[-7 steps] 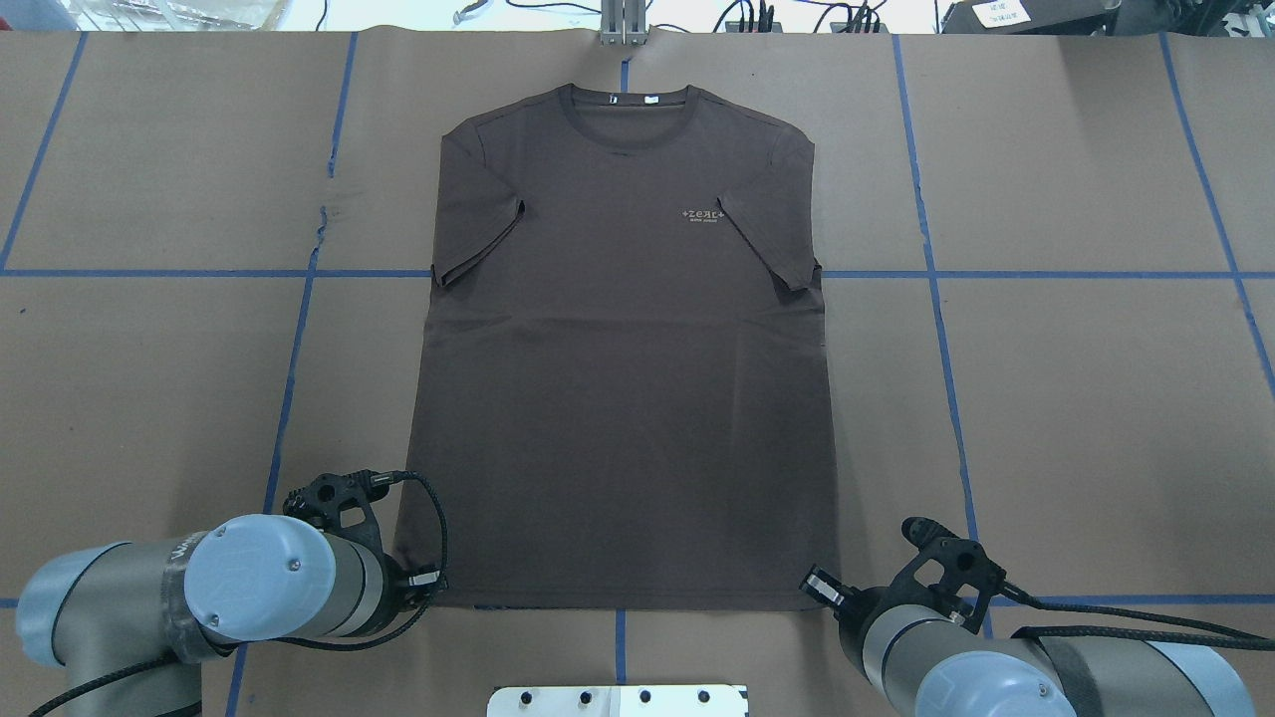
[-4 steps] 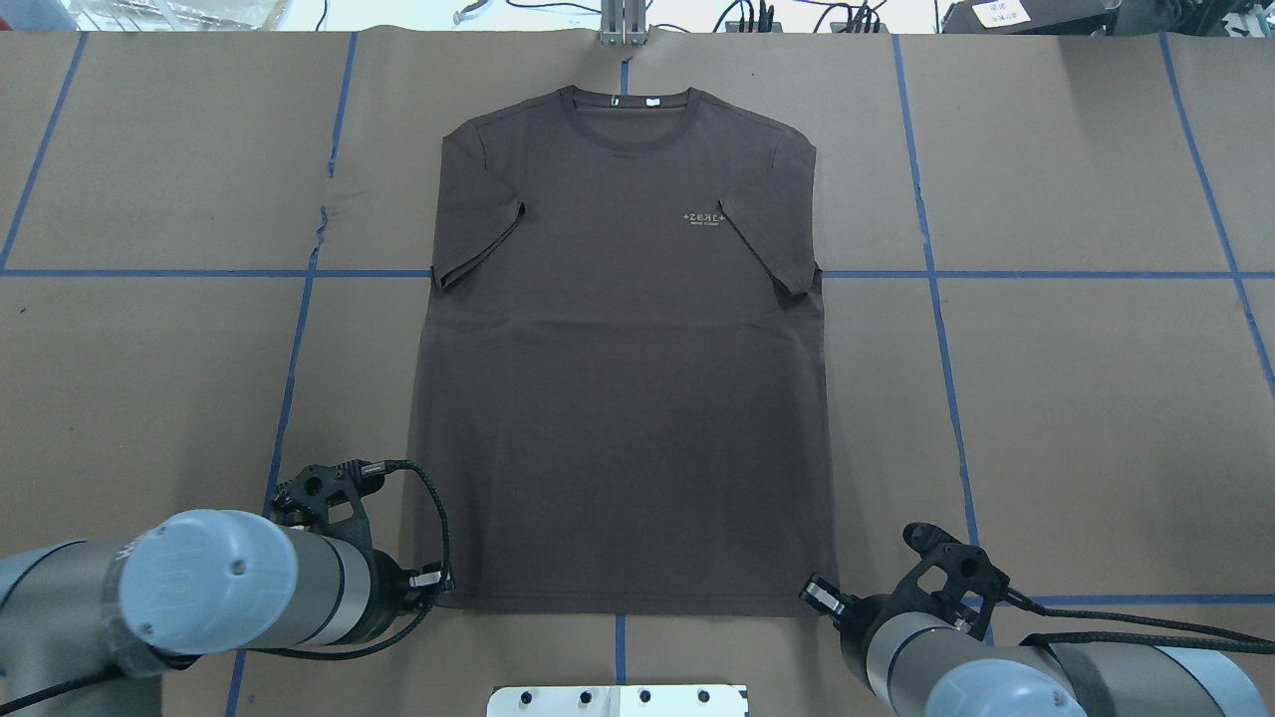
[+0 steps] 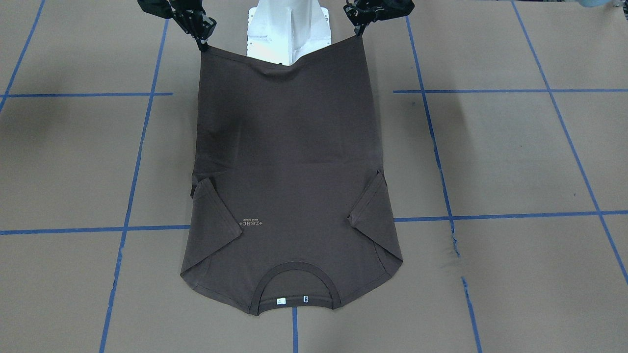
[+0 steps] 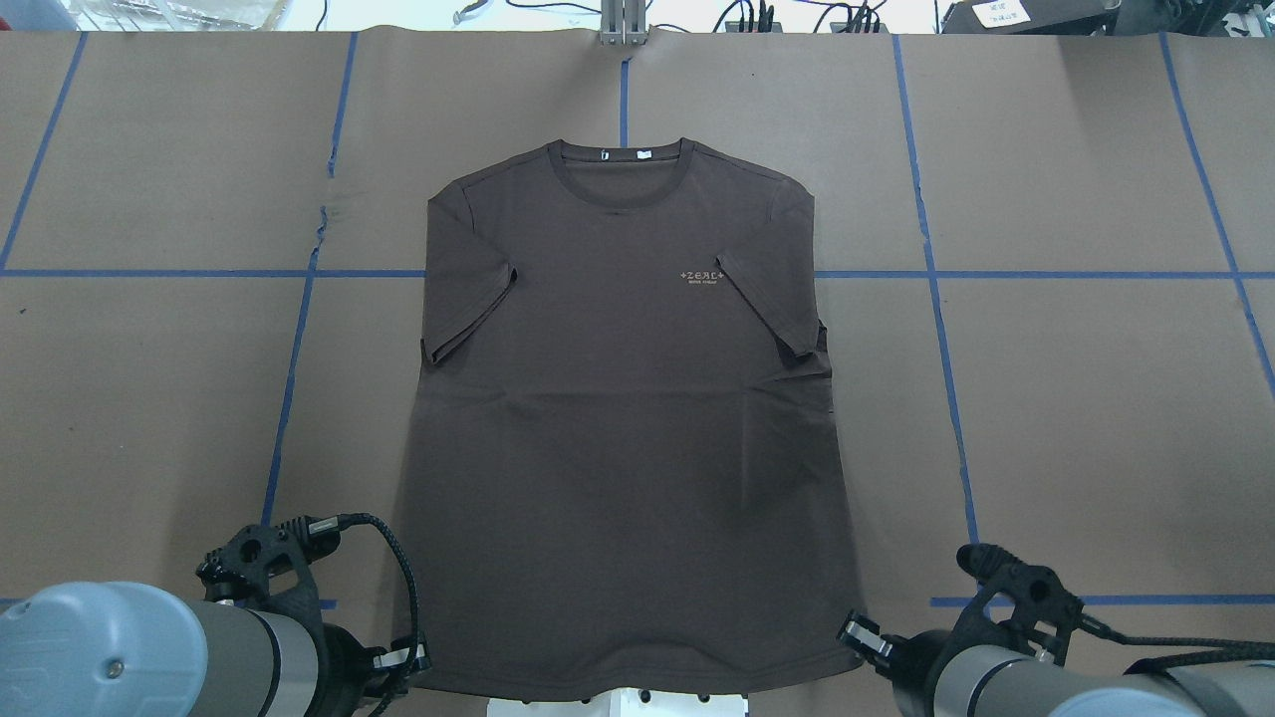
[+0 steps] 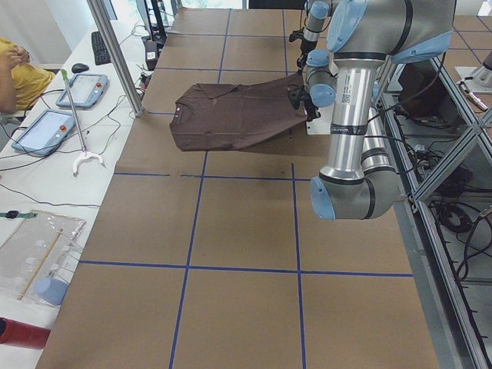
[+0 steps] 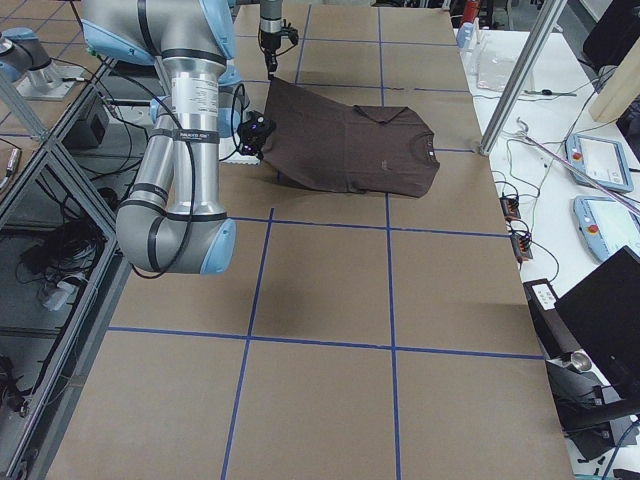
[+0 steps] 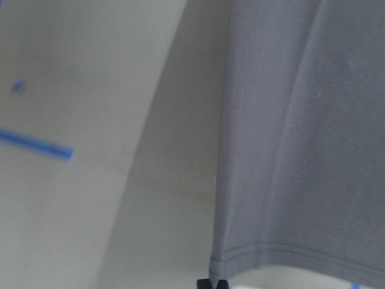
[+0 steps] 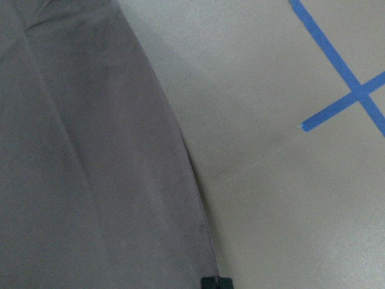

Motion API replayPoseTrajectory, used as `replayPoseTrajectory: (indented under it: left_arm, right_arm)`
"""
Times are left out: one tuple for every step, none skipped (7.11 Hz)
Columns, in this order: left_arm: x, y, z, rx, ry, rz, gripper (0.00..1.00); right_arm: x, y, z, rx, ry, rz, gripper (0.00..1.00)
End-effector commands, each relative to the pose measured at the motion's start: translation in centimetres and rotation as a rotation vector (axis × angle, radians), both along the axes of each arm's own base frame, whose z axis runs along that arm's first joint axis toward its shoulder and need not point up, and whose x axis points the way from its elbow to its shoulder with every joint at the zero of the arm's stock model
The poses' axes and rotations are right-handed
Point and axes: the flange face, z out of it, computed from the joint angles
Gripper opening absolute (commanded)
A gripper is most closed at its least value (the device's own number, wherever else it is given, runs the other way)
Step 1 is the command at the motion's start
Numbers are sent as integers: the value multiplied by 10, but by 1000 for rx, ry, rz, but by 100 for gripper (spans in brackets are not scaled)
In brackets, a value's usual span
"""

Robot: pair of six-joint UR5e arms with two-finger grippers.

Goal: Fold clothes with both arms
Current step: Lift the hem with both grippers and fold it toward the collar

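The dark brown T-shirt (image 4: pixel 628 428) lies front-up in the middle of the worktop (image 4: pixel 1096 398), which is covered in brown paper and crossed by blue tape lines (image 4: pixel 1046 274). Its collar (image 4: pixel 618 204) points away from the robot, with the white neck labels (image 4: pixel 623 153) showing inside it and the small pale logo (image 4: pixel 702 276) on the chest. Both short sleeves are folded inward onto the body of the shirt.

The left fingers (image 3: pixel 358 22) are closed tight on one corner of the hem, and the right fingers (image 3: pixel 198 32) are closed tight on the other. Each wrist view shows the black tips pinching the very corner of the fabric.

The hem is held up off the worktop, in front of the white pedestal (image 3: pixel 289 29), and it sags a little in the middle between the two held corners. From there the cloth slopes down towards the far end. The chest, sleeves and collar rest flat on the paper. The side views show the same: the near end hangs in the air between the two arms while the collar end lies on the surface.
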Motion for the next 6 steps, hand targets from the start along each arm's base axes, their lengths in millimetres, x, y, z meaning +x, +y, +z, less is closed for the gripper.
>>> replayPoseTrajectory:
  left_arm:
    - [12,-69,-7,59,-9,-103,0]
    - [20,-135,-12,127,-35,-158,0]
    - [17,-174,2,206,-85,-155,0]
    - [0,-228,13,233,-67,-242,0]
    - [9,-268,37,239,-71,-287,0]
    - [18,-300,50,280,-48,-306,0]
  right_arm:
    - [3,-69,-16,62,-3,52,0]
    - [-16,-128,-20,70,17,46,0]
    - [-29,-190,-24,67,36,61,0]
    - [-29,-233,-30,95,57,43,0]
    - [-22,-275,-25,125,97,60,0]
    - [-28,-319,-8,155,172,43,0]
